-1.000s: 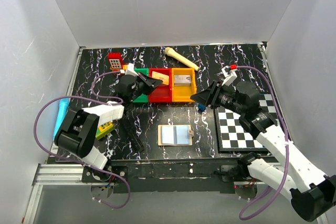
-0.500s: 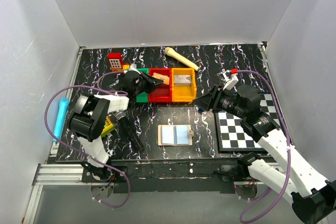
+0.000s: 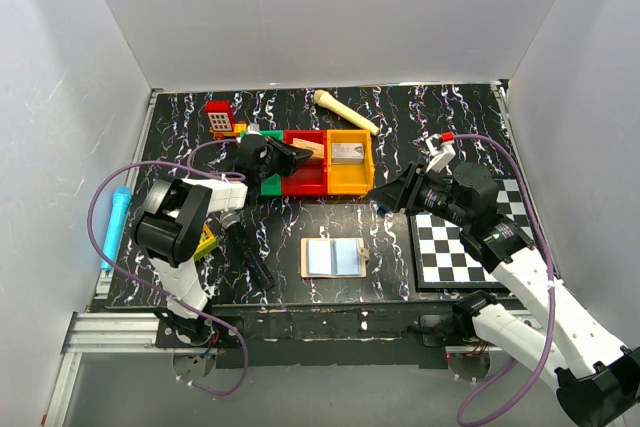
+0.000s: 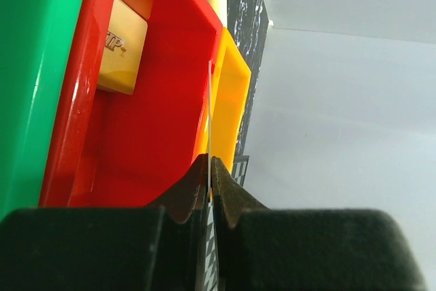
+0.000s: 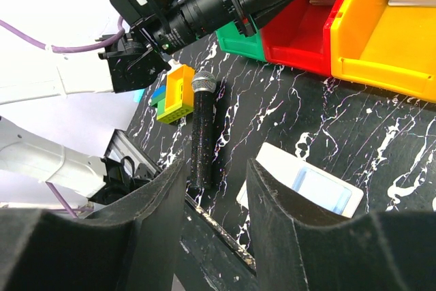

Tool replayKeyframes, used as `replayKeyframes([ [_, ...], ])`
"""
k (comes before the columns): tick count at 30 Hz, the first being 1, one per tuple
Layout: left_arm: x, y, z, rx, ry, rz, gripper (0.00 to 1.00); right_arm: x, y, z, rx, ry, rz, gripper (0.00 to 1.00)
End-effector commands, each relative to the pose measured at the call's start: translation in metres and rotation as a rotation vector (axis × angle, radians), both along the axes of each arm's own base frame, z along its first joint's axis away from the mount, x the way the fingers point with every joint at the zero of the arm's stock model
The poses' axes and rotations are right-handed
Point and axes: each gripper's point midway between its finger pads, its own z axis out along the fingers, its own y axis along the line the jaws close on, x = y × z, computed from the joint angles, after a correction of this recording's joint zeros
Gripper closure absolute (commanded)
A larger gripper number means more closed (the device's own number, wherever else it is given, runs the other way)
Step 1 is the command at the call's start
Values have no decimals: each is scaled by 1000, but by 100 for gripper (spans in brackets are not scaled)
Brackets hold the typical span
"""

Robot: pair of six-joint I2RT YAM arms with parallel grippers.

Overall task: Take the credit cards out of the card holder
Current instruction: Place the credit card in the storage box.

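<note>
Dropping off, seemingly: pinching a thin card (image 4: 209, 107) edge-on in the fully closed left gripper (image 4: 209, 163) over the red bin (image 4: 150, 134), beside a tan VIP card (image 4: 121, 46) inside. Holding the right gripper (image 5: 214, 172) half-spread and empty near the card holder (image 3: 333, 257), lying open on the table (image 3: 395, 252) by the near edge. Next, likely needing a release, then another pull from the holder. Minding the microphone (image 5: 202, 127) lying near it

Lab test cell: white enclosure walls (image 3: 300, 17), black marbled tabletop (image 3: 420, 112), aluminium frame rail (image 3: 100, 332).
</note>
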Motion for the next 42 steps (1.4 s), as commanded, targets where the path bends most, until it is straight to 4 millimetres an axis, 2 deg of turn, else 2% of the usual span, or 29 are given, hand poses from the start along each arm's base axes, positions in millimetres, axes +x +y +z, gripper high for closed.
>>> replayKeyframes([
  [1,13,1,14,-33,-25,37,100,1,-2,11,24,-43,-15,52],
  [11,21,7,2,-38,41,90,100,1,-2,11,26,-42,-16,52],
  [27,47,6,-4,6,78,133,99,1,-2,7,27,-39,-18,52],
  [42,49,5,-26,15,125,138,100,2,-3,2,13,-37,-21,52],
])
